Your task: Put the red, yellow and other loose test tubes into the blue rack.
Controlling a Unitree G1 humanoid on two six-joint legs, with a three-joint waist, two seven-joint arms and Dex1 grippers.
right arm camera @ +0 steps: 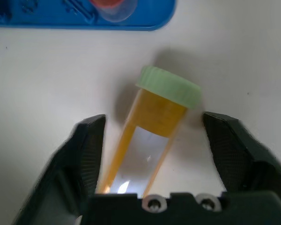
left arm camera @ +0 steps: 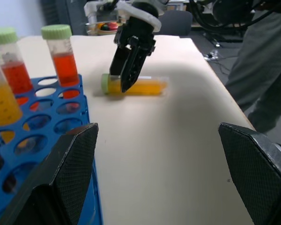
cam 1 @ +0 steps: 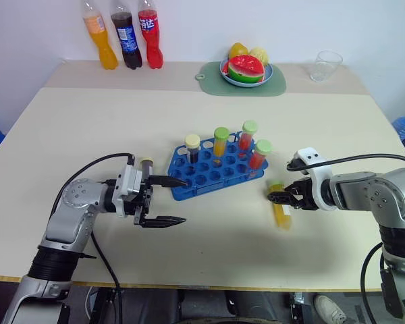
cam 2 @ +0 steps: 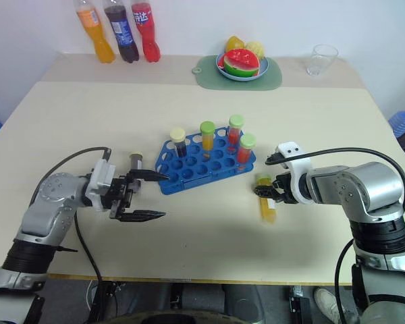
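Four tubes upright in blue rack (cam 1: 216,169) | yellow tube (right arm camera: 154,126) flat on tabletop (cam 1: 209,236), at 4 o'clock of rack | right gripper (right arm camera: 152,154) jaws astride, not yet clamped | left gripper (cam 1: 175,201) jaws wide, empty, at 8 o'clock

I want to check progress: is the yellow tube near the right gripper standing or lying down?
Lying down. The yellow tube rests flat on the table, outside the blue rack, between the right gripper's fingers.

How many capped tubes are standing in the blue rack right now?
4, three toward the far side and one red at the near right corner of the blue rack: brown tube, yellow tube, two red tubes. None looks hidden.
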